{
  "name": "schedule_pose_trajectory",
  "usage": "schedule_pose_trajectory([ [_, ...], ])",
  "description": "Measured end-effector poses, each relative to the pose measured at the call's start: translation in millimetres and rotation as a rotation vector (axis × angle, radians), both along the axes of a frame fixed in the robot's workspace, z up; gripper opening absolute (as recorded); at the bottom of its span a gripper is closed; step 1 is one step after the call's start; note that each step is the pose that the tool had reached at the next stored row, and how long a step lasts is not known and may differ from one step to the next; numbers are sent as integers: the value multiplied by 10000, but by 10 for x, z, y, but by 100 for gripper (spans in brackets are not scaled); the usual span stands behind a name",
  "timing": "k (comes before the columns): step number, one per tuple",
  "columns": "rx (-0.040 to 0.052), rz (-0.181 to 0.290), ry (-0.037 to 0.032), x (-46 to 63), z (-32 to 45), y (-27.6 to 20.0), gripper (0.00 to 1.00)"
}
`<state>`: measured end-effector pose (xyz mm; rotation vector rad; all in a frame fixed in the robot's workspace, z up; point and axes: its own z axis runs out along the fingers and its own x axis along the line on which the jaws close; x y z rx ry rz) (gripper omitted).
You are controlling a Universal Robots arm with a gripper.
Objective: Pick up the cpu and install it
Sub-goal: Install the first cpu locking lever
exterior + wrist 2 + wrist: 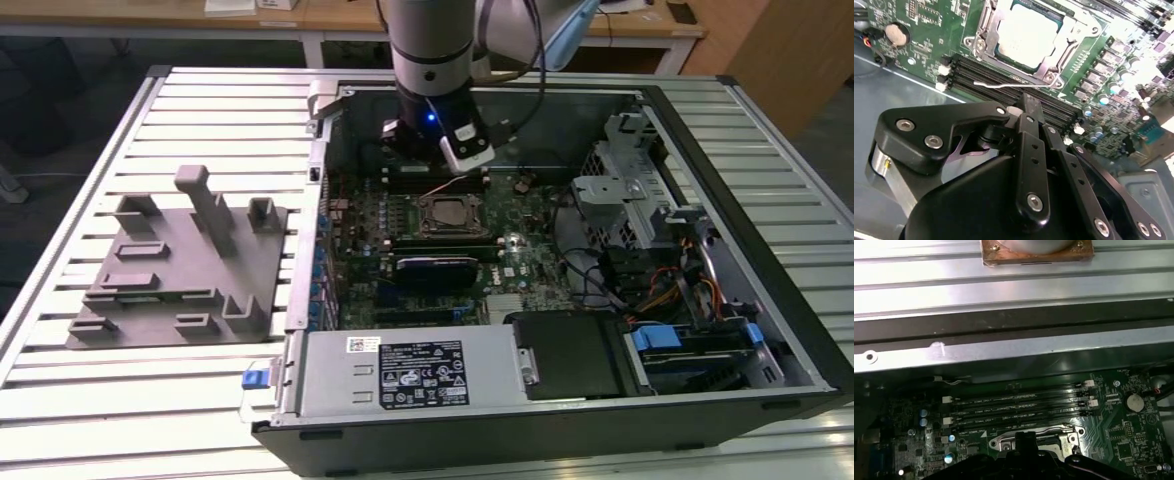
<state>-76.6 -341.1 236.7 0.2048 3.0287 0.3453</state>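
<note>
The cpu lies flat in the motherboard socket, its pale silvery top framed by the metal bracket; in the exterior view the cpu sits mid-board inside the open computer case. A thin wire lever lies beside the socket, toward the memory slots. My gripper hangs above the board just off the socket's edge, over the memory slots, shut with nothing between its fingers. From outside, the gripper hovers behind the socket near the case's rear wall. The gripper's tip also appears in front of the socket frame.
A grey plastic fixture with upright posts stands on the slatted table at the exterior view's left. Inside the case are black memory slots, a power supply, drive bays and cables. A coin battery sits on the board.
</note>
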Motion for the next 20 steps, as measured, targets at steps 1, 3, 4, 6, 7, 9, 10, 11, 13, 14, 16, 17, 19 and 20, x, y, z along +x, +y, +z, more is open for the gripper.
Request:
schedule_pose_trajectory([
  [1,0,-62,-45,0,-5,0,11],
  [3,2,-185,-117,1,-18,1,11],
  [4,2,-249,-148,1,-24,1,11],
  [6,2,-362,-210,1,-35,1,11],
  [7,2,-412,-243,1,-41,1,11],
  [9,1,-511,-312,1,-53,0,11],
  [10,2,-557,-346,1,-60,1,11],
  [11,2,-602,-380,1,-65,1,11],
  [13,3,-680,-453,3,-76,0,11],
  [14,3,-713,-490,4,-80,0,11],
  [16,4,-785,-564,6,-92,1,11],
  [17,5,-836,-591,7,-99,1,11],
  [19,-4,-1074,-595,7,-109,0,11],
  [20,-9,-1246,-594,7,-115,1,11],
])
